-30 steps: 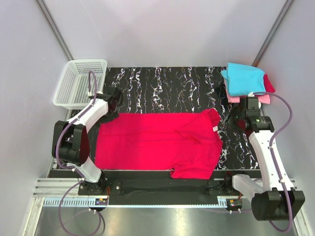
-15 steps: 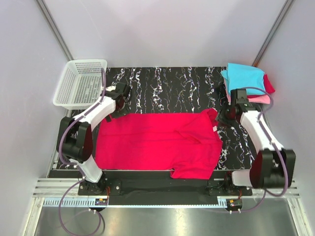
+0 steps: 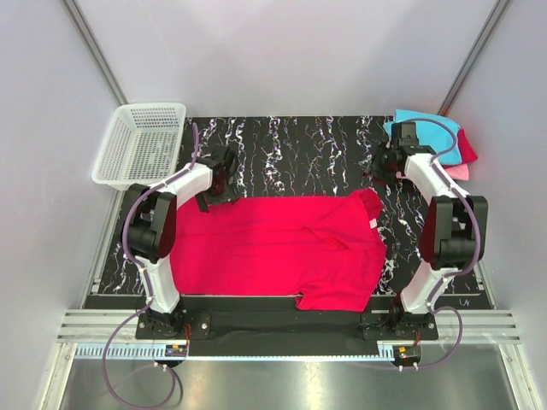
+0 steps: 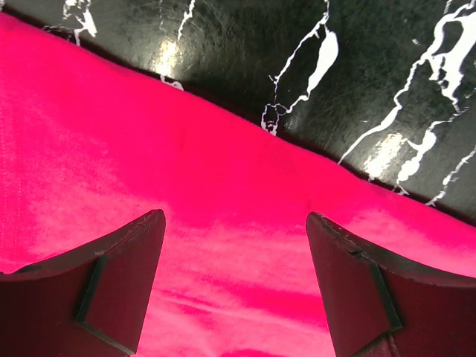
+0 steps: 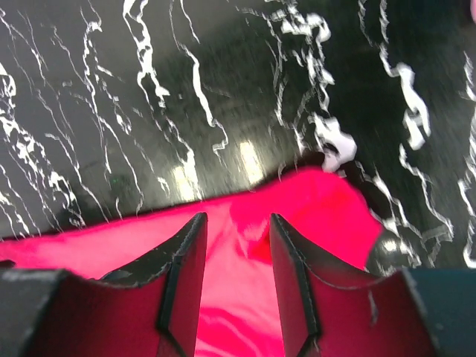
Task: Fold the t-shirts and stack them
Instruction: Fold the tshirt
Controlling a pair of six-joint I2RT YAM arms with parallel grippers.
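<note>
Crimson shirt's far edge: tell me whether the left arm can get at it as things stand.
Probably yes. The left gripper hangs open right over the crimson shirt near its far edge, jaws spread wide, and nothing lies between them and the cloth in the left wrist view.

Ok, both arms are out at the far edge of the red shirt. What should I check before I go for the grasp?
1. Left end effector open: ok, jaws wide apart over the far edge of the crimson shirt.
2. Right end effector open: ok, though the gap is narrow.
3. Right end effector lined up on the shirt's far right corner: cannot tell. The top view puts it just beyond the cloth, and the wrist view is blurred.
4. Shirt lying flat: not ok, a fold runs across its right half.
5. Fingers touching cloth: cannot tell.
6. Folded stack apart from the shirt: ok, it sits beyond the far right corner.
</note>
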